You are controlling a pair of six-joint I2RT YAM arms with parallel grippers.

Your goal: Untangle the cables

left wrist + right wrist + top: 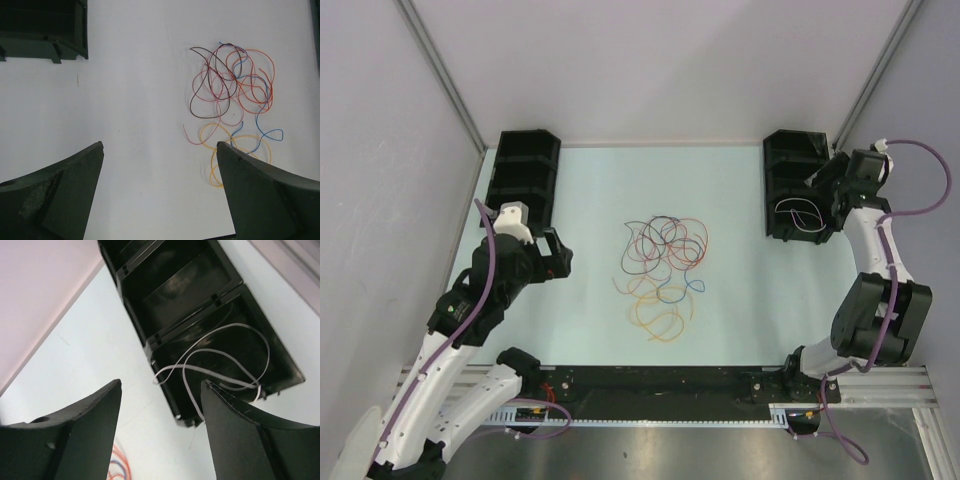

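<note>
A loose tangle of thin cables (665,265) lies mid-table: red, pink, blue and dark purple loops, with orange-yellow loops (660,315) at its near side. The tangle also shows in the left wrist view (232,85). A white cable (220,362) lies in the near compartment of the right black bin (795,185), one loop hanging over its rim. My left gripper (160,147) is open and empty above the table, left of the tangle. My right gripper (161,385) is open and empty above the bin's near corner.
A second black bin (527,170) stands at the back left; its corner shows in the left wrist view (45,30). Grey walls enclose the table on three sides. A black rail (650,380) runs along the near edge.
</note>
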